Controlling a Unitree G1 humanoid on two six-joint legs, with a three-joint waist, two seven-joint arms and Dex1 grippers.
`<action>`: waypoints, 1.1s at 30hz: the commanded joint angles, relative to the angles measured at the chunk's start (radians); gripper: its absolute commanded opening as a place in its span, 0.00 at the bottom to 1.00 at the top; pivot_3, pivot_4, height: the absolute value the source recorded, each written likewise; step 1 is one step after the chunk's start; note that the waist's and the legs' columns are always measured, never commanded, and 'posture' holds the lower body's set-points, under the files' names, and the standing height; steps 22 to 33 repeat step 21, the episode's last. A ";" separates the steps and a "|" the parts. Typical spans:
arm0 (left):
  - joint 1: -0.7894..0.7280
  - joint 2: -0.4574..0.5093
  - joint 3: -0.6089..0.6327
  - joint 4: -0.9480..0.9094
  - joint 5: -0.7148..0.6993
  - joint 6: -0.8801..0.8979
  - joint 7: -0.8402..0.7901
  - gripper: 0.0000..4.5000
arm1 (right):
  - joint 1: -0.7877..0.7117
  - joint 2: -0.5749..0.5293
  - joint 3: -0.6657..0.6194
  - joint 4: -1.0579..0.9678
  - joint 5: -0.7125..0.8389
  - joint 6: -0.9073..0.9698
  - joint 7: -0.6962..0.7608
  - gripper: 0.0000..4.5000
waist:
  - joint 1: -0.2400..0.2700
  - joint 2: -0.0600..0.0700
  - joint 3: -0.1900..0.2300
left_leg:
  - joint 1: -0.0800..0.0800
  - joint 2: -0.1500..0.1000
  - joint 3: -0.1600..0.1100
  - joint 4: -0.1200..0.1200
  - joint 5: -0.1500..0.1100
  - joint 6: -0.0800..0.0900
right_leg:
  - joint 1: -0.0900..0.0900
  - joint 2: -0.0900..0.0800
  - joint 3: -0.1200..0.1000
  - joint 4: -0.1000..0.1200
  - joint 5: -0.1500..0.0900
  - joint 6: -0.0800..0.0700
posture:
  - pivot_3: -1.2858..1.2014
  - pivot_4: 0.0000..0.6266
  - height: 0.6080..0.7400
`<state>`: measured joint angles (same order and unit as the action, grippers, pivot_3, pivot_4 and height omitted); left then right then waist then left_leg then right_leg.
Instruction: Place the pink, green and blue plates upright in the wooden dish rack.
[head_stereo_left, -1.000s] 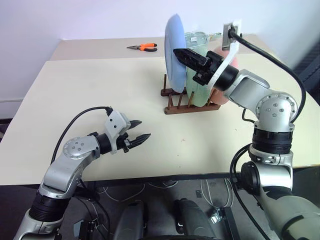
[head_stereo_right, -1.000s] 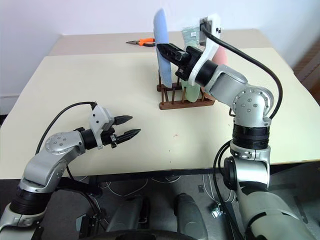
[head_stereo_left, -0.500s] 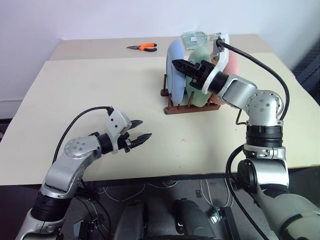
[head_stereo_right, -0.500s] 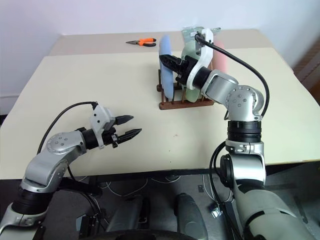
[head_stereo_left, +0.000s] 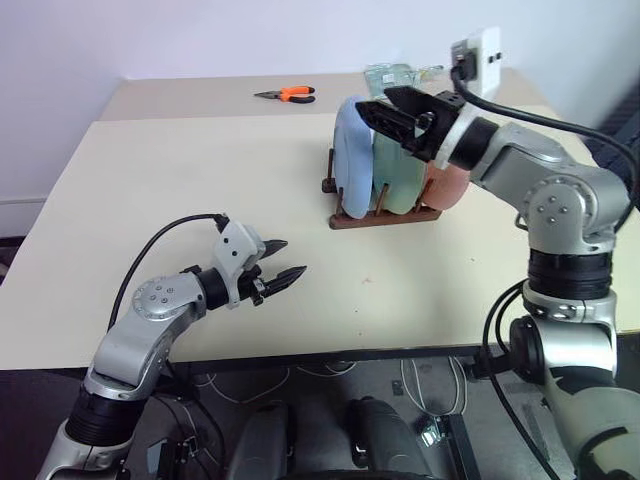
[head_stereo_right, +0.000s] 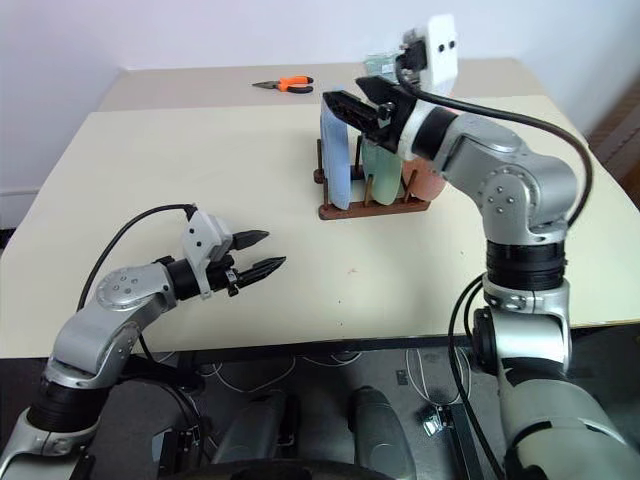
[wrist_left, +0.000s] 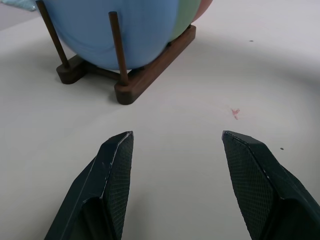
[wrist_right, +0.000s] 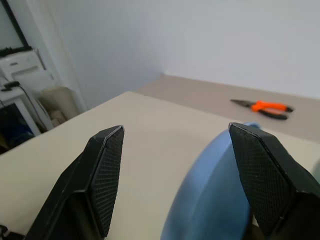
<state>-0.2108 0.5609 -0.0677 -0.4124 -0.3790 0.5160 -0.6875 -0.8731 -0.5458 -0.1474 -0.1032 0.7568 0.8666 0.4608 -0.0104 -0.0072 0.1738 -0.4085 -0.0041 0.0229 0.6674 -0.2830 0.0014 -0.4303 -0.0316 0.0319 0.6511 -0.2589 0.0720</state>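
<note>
The blue plate (head_stereo_left: 350, 155), green plate (head_stereo_left: 400, 172) and pink plate (head_stereo_left: 452, 185) stand on edge side by side in the wooden dish rack (head_stereo_left: 385, 217) at the table's far middle. My right gripper (head_stereo_left: 390, 106) hovers open just above the blue plate's top rim (wrist_right: 215, 200), holding nothing. Nearer the front, left of the rack, my left gripper (head_stereo_left: 280, 260) hangs open and empty over bare tabletop. In the left wrist view its fingers (wrist_left: 112, 165) point at the rack's near end (wrist_left: 150, 75) and the blue plate (wrist_left: 115, 30).
Orange-handled pliers (head_stereo_left: 290, 94) lie on the table behind, and a clear packet (head_stereo_left: 395, 72) sits behind the rack. The beige tabletop (head_stereo_left: 200, 190) stretches wide to the rack's left and front, with its front edge close to my left arm.
My right gripper lowered the blue plate into the rack, opened and let it go, then lifted and drew off to the right. The left arm stayed still.
</note>
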 joint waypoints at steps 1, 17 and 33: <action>-0.009 -0.003 -0.007 -0.021 0.003 -0.009 -0.006 0.64 | 0.103 -0.080 -0.088 -0.124 0.014 -0.031 0.063 0.75 | -0.001 0.000 0.000 | 0.000 0.000 0.000 0.000 0.000 0.000 | 0.000 0.000 0.000 -0.001 0.000 0.000 | 0.52 0.24 1.00; 0.021 0.057 0.096 0.133 0.033 -0.114 -0.044 0.64 | 0.743 -0.345 -0.264 -0.162 -0.203 -0.353 0.399 0.75 | -0.003 -0.001 0.000 | 0.004 0.001 0.002 0.000 0.000 0.001 | 0.003 0.004 0.001 0.000 0.000 0.000 | 0.52 0.24 1.00; 0.027 0.049 0.090 0.130 0.042 -0.120 -0.036 0.64 | 0.742 -0.330 -0.238 -0.141 -0.216 -0.382 0.407 0.75 | -0.001 -0.001 0.000 | 0.004 0.001 0.002 0.001 0.000 0.001 | 0.003 0.003 0.001 0.000 0.000 0.000 | 0.52 0.24 1.00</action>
